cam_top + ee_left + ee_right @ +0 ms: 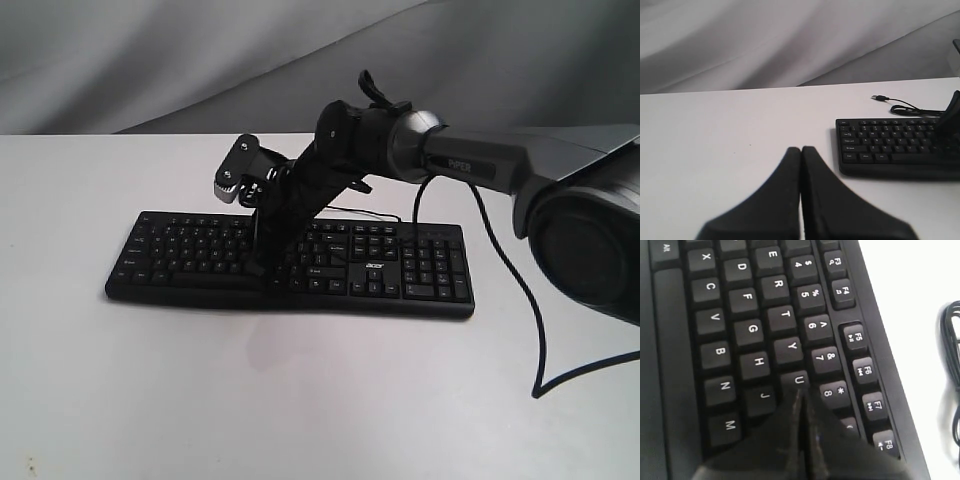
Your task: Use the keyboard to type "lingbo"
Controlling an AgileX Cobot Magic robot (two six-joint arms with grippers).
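Observation:
The long black keyboard (290, 265) with white legends lies across the white table; its left end shows in the left wrist view (895, 145). My right gripper (801, 392) is shut, tips pressed together, down on the letter keys (755, 330) just below the U key (799, 380), beside J and 8. In the exterior view the right gripper (262, 268) reaches in from the right and stands on the keyboard's middle. My left gripper (801, 150) is shut with nothing in it, hovering over bare table left of the keyboard. It does not show in the exterior view.
The keyboard's thin black USB cable (900, 105) trails on the table behind it, its plug lying free. A thicker black cable (520, 300) hangs from the right arm down onto the table at the right. A grey cloth backdrop (200, 60) stands behind.

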